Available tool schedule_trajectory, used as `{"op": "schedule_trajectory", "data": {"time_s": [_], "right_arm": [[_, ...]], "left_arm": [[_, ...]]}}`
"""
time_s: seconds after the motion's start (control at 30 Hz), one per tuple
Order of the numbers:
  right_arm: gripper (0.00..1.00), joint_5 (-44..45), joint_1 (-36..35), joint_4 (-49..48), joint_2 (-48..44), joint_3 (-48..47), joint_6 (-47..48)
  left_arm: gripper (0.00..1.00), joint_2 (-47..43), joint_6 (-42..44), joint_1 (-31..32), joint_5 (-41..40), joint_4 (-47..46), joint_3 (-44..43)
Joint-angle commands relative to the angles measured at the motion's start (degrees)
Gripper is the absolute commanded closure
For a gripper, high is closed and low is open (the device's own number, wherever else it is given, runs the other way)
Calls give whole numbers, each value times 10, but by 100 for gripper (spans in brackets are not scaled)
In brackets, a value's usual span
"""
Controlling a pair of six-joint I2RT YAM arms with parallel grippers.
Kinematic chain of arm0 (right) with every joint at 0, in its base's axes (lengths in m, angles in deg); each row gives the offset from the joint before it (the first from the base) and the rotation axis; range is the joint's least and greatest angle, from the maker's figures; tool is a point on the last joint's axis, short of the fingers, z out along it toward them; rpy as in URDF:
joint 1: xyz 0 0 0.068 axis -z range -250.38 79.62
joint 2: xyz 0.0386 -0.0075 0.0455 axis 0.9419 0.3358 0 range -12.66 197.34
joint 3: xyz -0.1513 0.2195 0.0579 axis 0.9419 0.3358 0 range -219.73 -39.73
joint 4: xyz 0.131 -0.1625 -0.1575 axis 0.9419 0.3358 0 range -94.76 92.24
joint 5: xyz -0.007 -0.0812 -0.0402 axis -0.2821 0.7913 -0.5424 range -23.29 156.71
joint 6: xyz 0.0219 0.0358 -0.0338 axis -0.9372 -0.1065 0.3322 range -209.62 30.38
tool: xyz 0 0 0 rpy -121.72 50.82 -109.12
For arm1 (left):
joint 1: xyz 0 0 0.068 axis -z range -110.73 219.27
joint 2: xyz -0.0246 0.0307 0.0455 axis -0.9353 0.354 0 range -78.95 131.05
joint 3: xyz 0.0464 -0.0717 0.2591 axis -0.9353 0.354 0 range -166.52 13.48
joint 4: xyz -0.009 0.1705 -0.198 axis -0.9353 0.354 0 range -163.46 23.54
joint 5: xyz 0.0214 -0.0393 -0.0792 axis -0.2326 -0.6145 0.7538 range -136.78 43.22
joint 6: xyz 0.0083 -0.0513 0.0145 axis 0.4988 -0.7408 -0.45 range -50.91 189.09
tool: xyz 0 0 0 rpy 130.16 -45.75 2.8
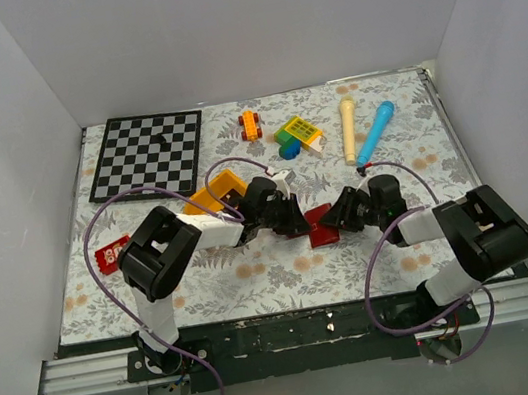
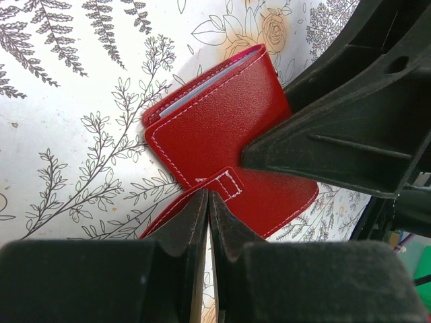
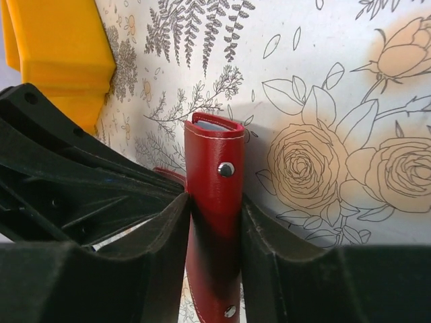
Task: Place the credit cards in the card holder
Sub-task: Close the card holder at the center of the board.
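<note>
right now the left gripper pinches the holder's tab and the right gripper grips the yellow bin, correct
No. The right gripper grips the holder, not the bin: the right wrist view shows it clamped on either side of the folded red case, with the bin apart at upper left. The left gripper does pinch the tab.

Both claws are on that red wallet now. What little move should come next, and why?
Probably the left gripper should draw the snap tab away to fold the card holder open while the right gripper steadies it: the case is folded shut, so no card could go in yet.
</note>
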Motion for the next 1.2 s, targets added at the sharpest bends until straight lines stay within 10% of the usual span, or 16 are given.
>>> {"op": "schedule_trajectory", "data": {"time_s": [0.0,0.17,0.4,0.6,0.93,1.17], "right_arm": [[64,-40,-4,24,16,15,9],[97,11,-4,128,-84,9,34],[99,169,-6,536,-268,-167,151],[99,323,-30,788,-243,-329,218],[99,587,-247,930,-75,-435,194],[99,576,-357,855,-3,-440,212]], "left_arm": [[96,29,9,4,-27,41,11],[97,-25,-14,-7,-51,50,22],[90,-205,-70,-79,-94,88,66],[85,-252,-53,-95,-103,128,65],[85,-290,-57,-102,-118,134,102],[84,-319,-58,-116,-129,143,127]]}}
